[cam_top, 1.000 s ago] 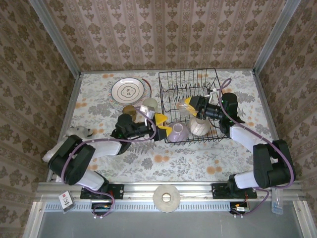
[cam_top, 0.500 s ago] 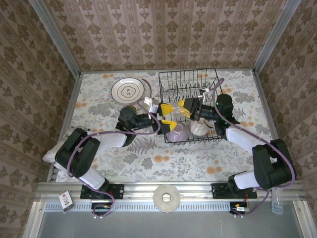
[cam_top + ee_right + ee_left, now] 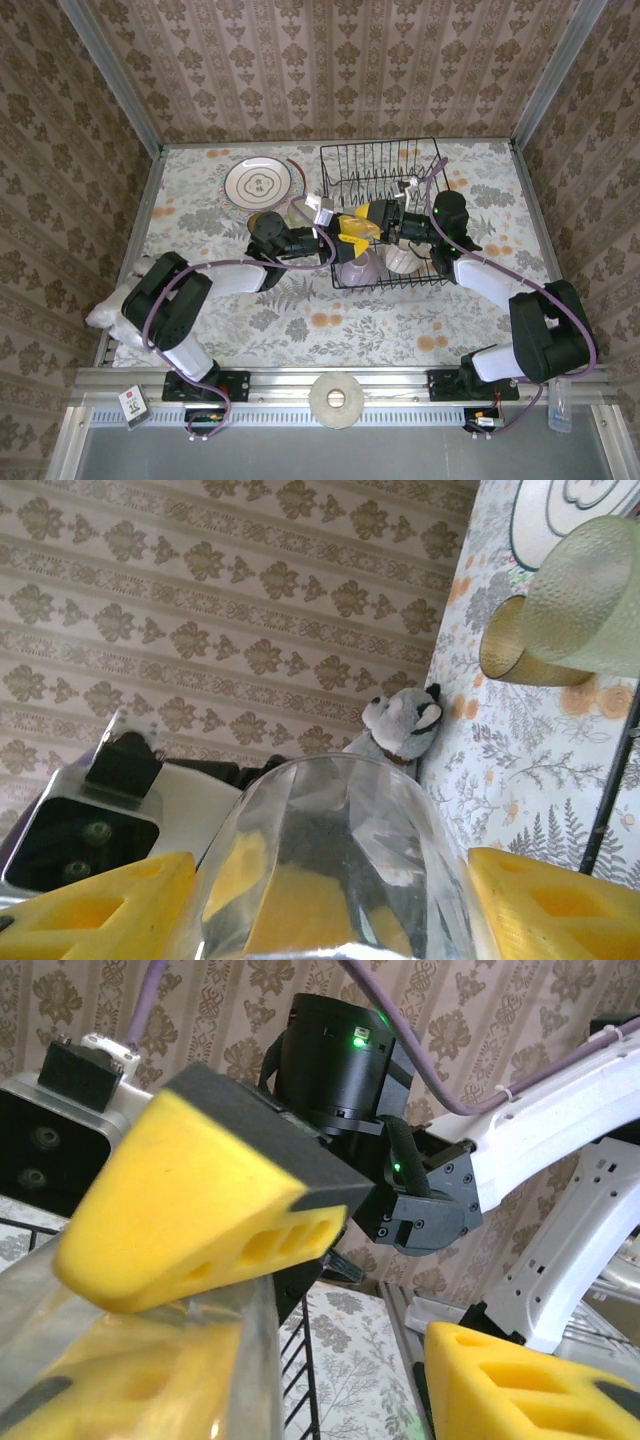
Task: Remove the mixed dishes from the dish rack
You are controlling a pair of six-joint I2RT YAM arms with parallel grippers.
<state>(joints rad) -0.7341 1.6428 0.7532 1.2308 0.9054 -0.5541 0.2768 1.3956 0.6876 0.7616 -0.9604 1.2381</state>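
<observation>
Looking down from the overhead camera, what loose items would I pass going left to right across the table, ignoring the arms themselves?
plush dog → white plate with brown rings → lilac bowl → cream bowl. The two bowls sit inside the dish rack. The cups by the plate overlap it, so they are left out.

- A robot test booth dressed up as a home kitchen.
- Beige damask-patterned wallpaper panels (image 3: pixel 340 60) meet at bare silver aluminium corner posts (image 3: pixel 110 75).
- A floral-printed tablecloth (image 3: pixel 330 325) carries a rectangular black wire dish rack (image 3: pixel 380 160).
- A grooved silver metal rail (image 3: pixel 400 385) edges the near side.
</observation>
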